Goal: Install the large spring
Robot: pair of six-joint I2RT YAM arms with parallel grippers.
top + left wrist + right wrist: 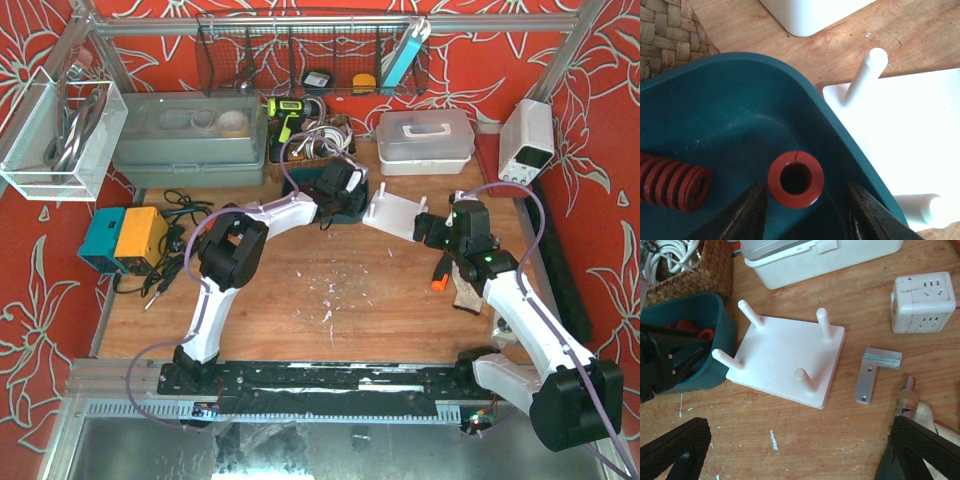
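In the left wrist view a red spring (795, 179) stands on end inside the teal bin (740, 100), seen as a ring. My left gripper (805, 215) is open, its fingers on either side of that spring, not touching it. A second red spring (675, 181) lies on its side at the bin's left. The white base plate (787, 359) with several upright pegs sits just right of the bin (715, 347). My right gripper (795, 450) is open and empty above bare wood in front of the plate. From above, the left gripper (345, 195) is over the bin and the right gripper (437, 228) is beside the plate (397, 215).
A metal L-bracket (875, 372) and a white power cube (922, 302) lie right of the plate. A white lidded box (825, 257) stands behind it, a wicker basket (695, 270) behind the bin. An orange-handled tool (440, 275) lies under the right arm.
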